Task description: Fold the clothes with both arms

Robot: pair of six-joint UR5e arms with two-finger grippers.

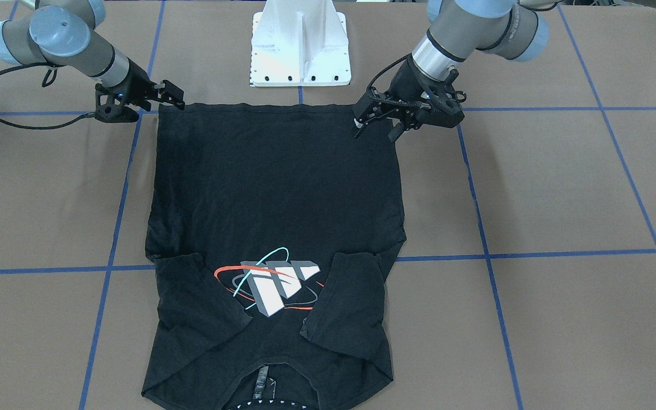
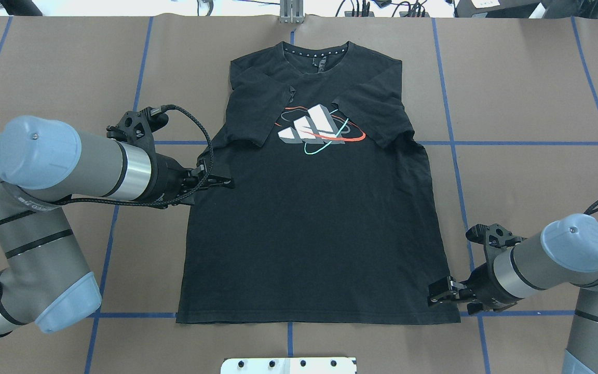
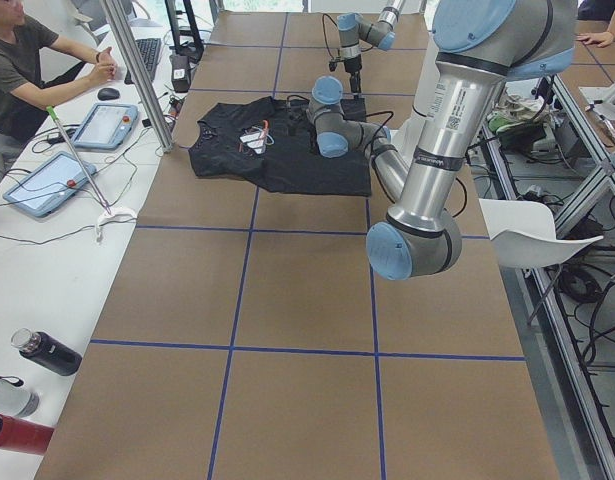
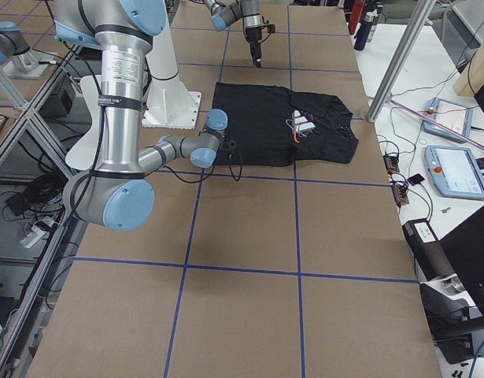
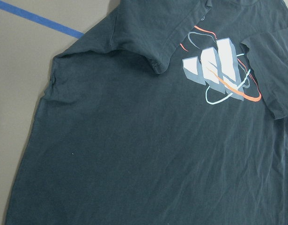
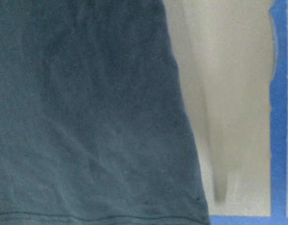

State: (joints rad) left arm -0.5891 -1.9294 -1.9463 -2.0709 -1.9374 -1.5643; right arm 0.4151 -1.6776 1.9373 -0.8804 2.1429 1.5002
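The white pedestal base (image 1: 300, 48) stands just beyond the hem on the brown table (image 2: 527, 93), which is marked with blue tape lines (image 2: 512, 143). The T-shirt (image 2: 309, 223) lies flat and logo-up. Its long axis runs away from the robot, collar farthest, with 2 sleeves folded inward over the chest. The left gripper (image 1: 376, 130) hangs above the shirt's left edge, jaws spread. The right gripper (image 2: 438, 293) sits low at the right hem corner; its jaw state cannot be determined.

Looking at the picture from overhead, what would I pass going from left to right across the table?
left arm → black T-shirt → right arm
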